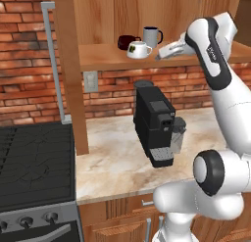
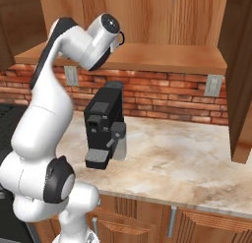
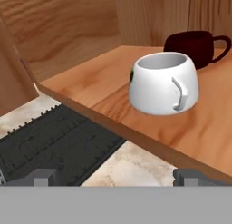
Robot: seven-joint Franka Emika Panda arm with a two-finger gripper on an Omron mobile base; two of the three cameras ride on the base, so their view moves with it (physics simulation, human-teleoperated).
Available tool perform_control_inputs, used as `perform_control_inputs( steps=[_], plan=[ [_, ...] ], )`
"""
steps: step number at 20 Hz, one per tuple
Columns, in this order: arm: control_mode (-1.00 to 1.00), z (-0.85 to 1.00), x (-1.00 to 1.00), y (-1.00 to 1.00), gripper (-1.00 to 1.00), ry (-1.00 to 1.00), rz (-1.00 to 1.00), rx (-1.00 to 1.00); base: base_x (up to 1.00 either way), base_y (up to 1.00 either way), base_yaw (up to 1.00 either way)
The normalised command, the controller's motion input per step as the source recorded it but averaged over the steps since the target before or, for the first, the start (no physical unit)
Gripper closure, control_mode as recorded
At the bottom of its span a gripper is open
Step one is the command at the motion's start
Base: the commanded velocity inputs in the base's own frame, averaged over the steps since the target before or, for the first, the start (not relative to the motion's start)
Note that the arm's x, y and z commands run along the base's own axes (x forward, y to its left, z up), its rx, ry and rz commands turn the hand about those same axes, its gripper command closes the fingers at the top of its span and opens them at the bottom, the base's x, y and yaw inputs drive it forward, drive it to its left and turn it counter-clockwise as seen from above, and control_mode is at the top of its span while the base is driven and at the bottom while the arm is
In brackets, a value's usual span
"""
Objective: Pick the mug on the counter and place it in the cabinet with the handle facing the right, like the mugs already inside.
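The squat white mug (image 1: 138, 50) (image 3: 162, 85) stands upright on the cabinet's plank shelf (image 1: 103, 57) (image 3: 90, 87), near its front edge. Its white loop handle (image 3: 180, 95) (image 1: 149, 50) points right in the left base view, toward my hand. Behind it stand the dark red mug (image 1: 126, 41) (image 3: 190, 46) and the taller white mug (image 1: 152, 36), handles also to the right. My gripper (image 1: 159, 56) (image 3: 116, 175) hovers just right of the squat mug, off the shelf's front edge. It is open, its fingertips (image 3: 43, 175) wide apart with nothing between them.
A black coffee machine (image 1: 154, 123) (image 2: 103, 124) stands on the beige counter (image 1: 112, 157) (image 2: 182, 158) under the shelf. The wooden side post (image 1: 73, 74) rises at the shelf's left end. A dark stove (image 1: 34, 157) lies left of the counter.
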Motion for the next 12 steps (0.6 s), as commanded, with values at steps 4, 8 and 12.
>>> perform_control_inputs(
  steps=[4,8,12],
  plan=[
    [-1.0,-0.05,-0.59,0.0,-1.0,-0.06,0.0,0.0,0.0,0.0,0.0],
    [-1.0,-0.09,-0.67,0.0,-1.0,-0.06,0.0,0.0,0.0,0.0,0.0],
    [-1.0,-0.14,-0.66,0.0,-1.0,-0.05,0.0,0.0,0.0,0.0,0.0]
  ],
)
